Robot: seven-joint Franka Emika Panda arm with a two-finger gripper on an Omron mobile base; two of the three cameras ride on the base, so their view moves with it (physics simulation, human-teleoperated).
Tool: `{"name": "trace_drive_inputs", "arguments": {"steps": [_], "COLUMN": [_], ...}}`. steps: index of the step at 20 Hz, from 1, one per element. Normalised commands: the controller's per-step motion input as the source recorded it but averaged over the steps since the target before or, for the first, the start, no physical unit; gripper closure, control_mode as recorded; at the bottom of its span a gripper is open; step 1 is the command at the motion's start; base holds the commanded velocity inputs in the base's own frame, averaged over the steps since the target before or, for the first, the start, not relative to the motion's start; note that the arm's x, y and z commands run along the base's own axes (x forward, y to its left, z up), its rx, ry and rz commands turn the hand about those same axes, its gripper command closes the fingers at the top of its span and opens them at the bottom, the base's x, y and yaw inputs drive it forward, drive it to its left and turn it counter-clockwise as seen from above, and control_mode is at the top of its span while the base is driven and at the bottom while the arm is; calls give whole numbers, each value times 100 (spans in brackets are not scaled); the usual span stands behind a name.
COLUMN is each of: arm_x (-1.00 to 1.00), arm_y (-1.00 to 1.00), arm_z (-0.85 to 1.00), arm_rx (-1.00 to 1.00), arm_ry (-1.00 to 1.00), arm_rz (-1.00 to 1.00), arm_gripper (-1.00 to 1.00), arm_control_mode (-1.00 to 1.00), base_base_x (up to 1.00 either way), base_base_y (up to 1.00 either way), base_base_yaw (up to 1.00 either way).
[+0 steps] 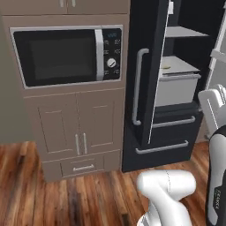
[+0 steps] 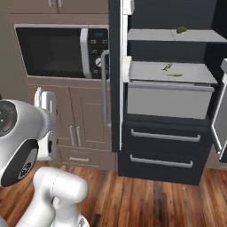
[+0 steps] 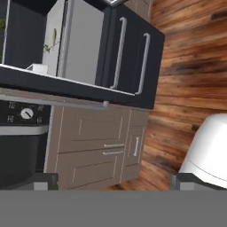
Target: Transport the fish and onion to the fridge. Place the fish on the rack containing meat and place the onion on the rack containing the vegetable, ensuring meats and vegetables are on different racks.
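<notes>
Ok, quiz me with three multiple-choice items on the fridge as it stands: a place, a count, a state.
1. Where does the olive-green item lie?
A. upper shelf
B. bottom drawer
C. floor

2. How many drawer handles does the fridge carry low down?
A. one
B. two
C. four

3. The fridge door is:
A. shut
B. open
C. taken off

Answers: 1 A, it rests near the back of the upper shelf. 2 B, two pale drawer handles run across the dark fronts. 3 B, the fridge door stands swung aside, baring the shelves.

Brown wood plank floor (image 1: 66,194), beige cabinet (image 1: 75,128) with built-in oven (image 1: 66,55), possibly a microwave
</notes>
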Motion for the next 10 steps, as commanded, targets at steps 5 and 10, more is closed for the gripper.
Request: {"name": "trace_drive_inputs", "arguments": {"steps": [5,10], "arm_x": [0,0], "arm_y": [0,0], "arm_z": [0,0], "arm_rx": [0,0], "arm_ry": [0,0], "arm_rz": [0,0], "arm_gripper": [-100,-100], "arm_control_mode": [100,100], "base_base_x": [-26,-1], "base_base_y": [100,100], "base_base_yaw": [-47,-66]}}
